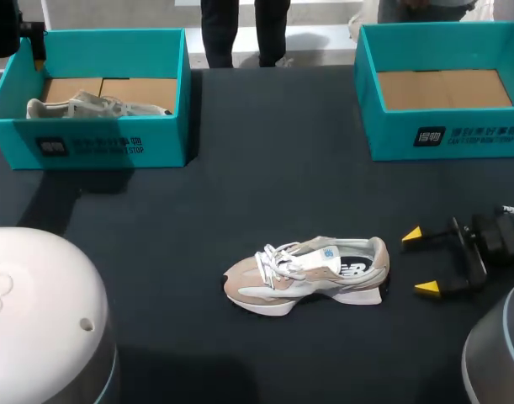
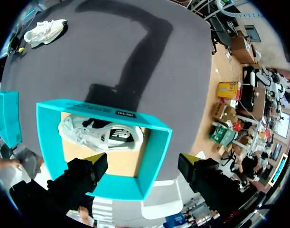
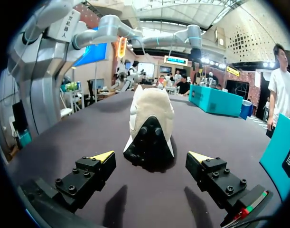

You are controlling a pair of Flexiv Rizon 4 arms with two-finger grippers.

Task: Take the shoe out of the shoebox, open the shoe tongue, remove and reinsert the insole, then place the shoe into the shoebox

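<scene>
The shoe (image 1: 311,273) stands on its sole mid-counter (image 1: 265,168), toe toward my left. My right end effector (image 1: 419,261) sits released just behind the heel, clear of it. My left end effector (image 2: 142,161) hangs released above the left shoebox (image 1: 113,147), which holds a second shoe (image 1: 92,107).

Pretty sure it's a robotics lab or demo setup — black-clothed table (image 1: 265,168), a yellow-tipped robot gripper (image 1: 420,262), teal shoeboxes (image 1: 113,145) and a sneaker (image 1: 307,273).
</scene>
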